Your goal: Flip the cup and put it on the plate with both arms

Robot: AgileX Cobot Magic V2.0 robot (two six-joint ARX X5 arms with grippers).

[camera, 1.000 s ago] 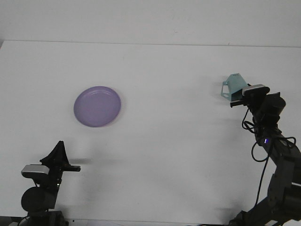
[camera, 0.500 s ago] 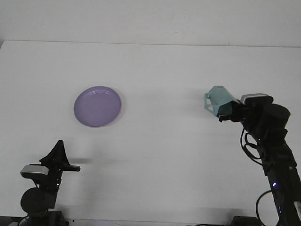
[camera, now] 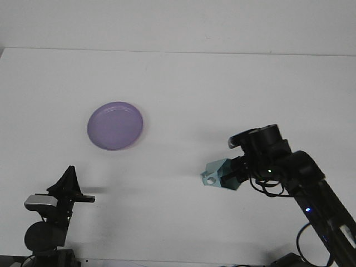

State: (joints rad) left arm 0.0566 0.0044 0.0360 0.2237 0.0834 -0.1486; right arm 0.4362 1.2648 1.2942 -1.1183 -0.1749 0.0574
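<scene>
Table (camera: 183,83): the white top is filling almost the whole view; its far edge is running straight under the wall, and wide bare room is lying between the arms and behind them.
Right arm (camera: 311,192): it is reaching from the lower right corner in toward the middle of the table.
Left arm (camera: 47,222): it is sitting low at the near left edge, well apart from the other things.
Plate (camera: 115,125): the purple plate is lying flat on the left half, with bare table all around its rim.
Cup (camera: 219,175): the pale teal cup is hanging tilted right of the centre, well apart from the plate.
Right gripper (camera: 232,173): it is pinching the cup.
Left gripper (camera: 69,181): I cannot tell if its fingers are spread or pressed together.
</scene>
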